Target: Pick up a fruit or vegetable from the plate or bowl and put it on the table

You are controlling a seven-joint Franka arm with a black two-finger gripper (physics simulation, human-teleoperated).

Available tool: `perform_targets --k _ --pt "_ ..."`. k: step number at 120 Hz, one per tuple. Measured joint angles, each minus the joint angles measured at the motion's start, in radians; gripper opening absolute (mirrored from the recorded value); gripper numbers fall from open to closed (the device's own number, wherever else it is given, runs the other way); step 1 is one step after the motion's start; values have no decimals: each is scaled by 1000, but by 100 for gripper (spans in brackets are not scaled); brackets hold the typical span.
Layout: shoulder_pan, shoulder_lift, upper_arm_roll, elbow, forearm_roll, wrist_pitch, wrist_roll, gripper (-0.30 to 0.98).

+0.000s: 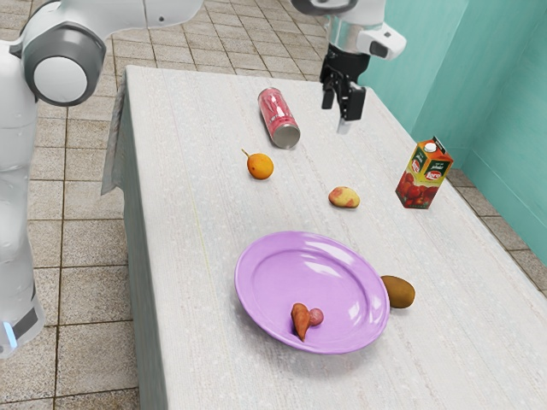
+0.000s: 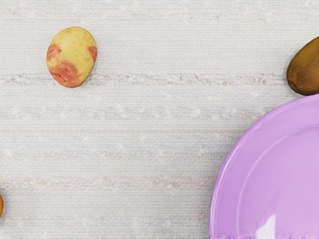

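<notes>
In the exterior view, the gripper (image 1: 338, 112) hangs at the upper right over the worktop (image 1: 197, 213), jaws parted, gripping nothing. At lower centre, the tapered reddish-brown vegetable (image 1: 300, 321) and small round fruit (image 1: 316, 317) lie on the purple plate (image 1: 265, 254).

In the wrist view, a brown kiwi (image 2: 305, 69) sits beside the plate, a blotched potato (image 2: 73, 56) well apart.

Glossy purple plate (image 1: 261, 273), cloth-covered table (image 1: 201, 205)
</notes>
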Motion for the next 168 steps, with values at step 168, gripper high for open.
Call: perform_targets --k 168 --pt "54 -290 -588 -506 -42 89 502 69"
